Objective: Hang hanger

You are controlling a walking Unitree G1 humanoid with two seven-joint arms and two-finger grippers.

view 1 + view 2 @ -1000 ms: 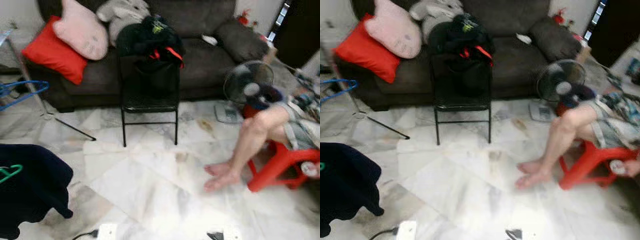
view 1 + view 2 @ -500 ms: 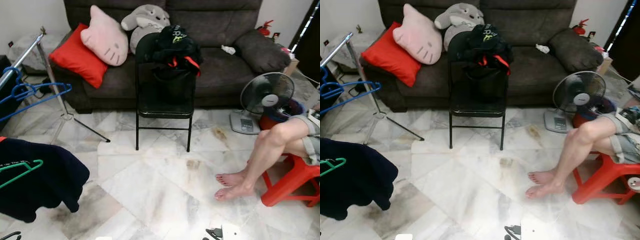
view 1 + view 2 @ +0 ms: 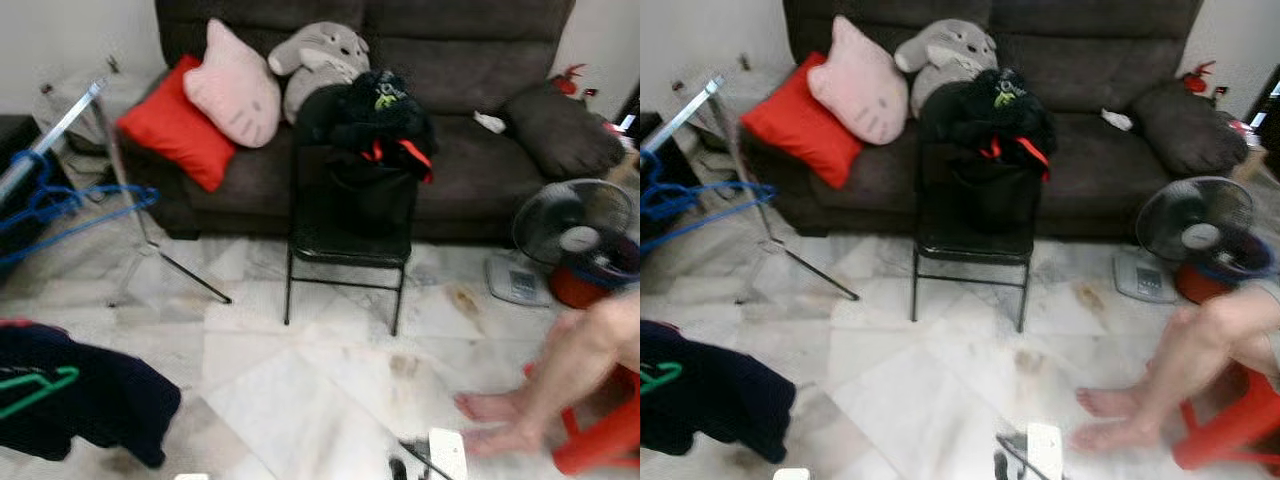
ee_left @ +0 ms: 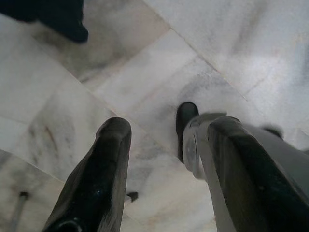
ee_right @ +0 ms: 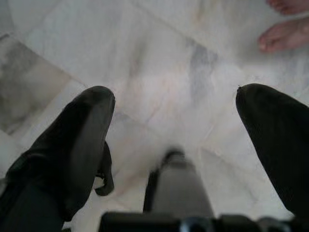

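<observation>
The green hanger (image 3: pixel 35 390) sits in a dark navy garment (image 3: pixel 90 405) at the near left of the scene, low over the marble floor (image 3: pixel 300 390). Only a part of the hanger's green frame is visible against the cloth. Farther on the left stands a metal clothes rack (image 3: pixel 100 150) with a tilted bar, and blue hangers (image 3: pixel 60 205) hang from it, blurred.

Both grippers hang low and point down at the floor, apart from the green hanger. In the left wrist view the left gripper (image 4: pixel 166 140) has its two black fingers spread with a clear gap and nothing between them; a corner of the dark garment (image 4: pixel 53 17) shows at the far edge of that view. The right gripper (image 5: pixel 176 111) is spread wide and also holds nothing; a person's bare toes (image 5: pixel 285 34) show on the floor beyond it.

In the middle of the room stands a black folding chair (image 3: pixel 345 230) with dark clothes (image 3: pixel 375 120) piled on its back. Behind it is a dark sofa (image 3: pixel 470 170) with a red cushion (image 3: pixel 170 135), a pink cat-face cushion (image 3: pixel 235 90) and a grey plush toy (image 3: pixel 320 60). On the right there is a floor fan (image 3: pixel 575 235), and a person's bare legs (image 3: pixel 560 380) beside a red stool (image 3: pixel 605 440).
</observation>
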